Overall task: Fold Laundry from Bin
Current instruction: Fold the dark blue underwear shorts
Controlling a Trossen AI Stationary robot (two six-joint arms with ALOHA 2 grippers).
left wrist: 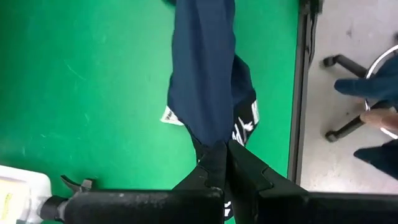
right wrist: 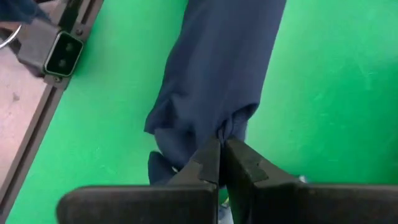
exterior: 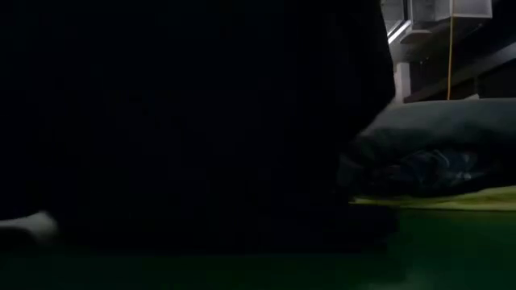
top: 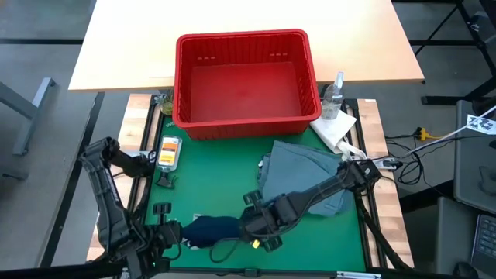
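The dark navy garment [top: 211,229] stretches as a bunched band near the table's front edge, between my two grippers. My left gripper [top: 177,234] is shut on its left end and my right gripper [top: 246,226] on its right end. A folded grey-blue garment [top: 304,177] lies flat on the green mat [top: 209,178] at the right. In the low view this grey-blue garment [exterior: 439,141] rests on a yellow layer [exterior: 451,200]. The red bin [top: 246,77] stands at the back with nothing in it. My left gripper pinches a gathered end of the navy garment [left wrist: 213,138] between its two fingers, slanting down from above. The cloth runs away from the fingers in a narrow band, with a printed part [left wrist: 246,127] hanging beneath it. My right gripper pinches the other gathered end of the navy garment [right wrist: 225,127] between its two fingers, slanting down from above. Several folds bunch at the fingers, and the cloth runs on from there as a rolled band over the mat.
A spray bottle [top: 335,94] and a white paper towel [top: 335,128] sit right of the bin. An orange-and-white packet [top: 169,152] lies at the mat's left edge. A person's hand [left wrist: 378,118] and a chair base [left wrist: 339,93] show beyond the table's frame.
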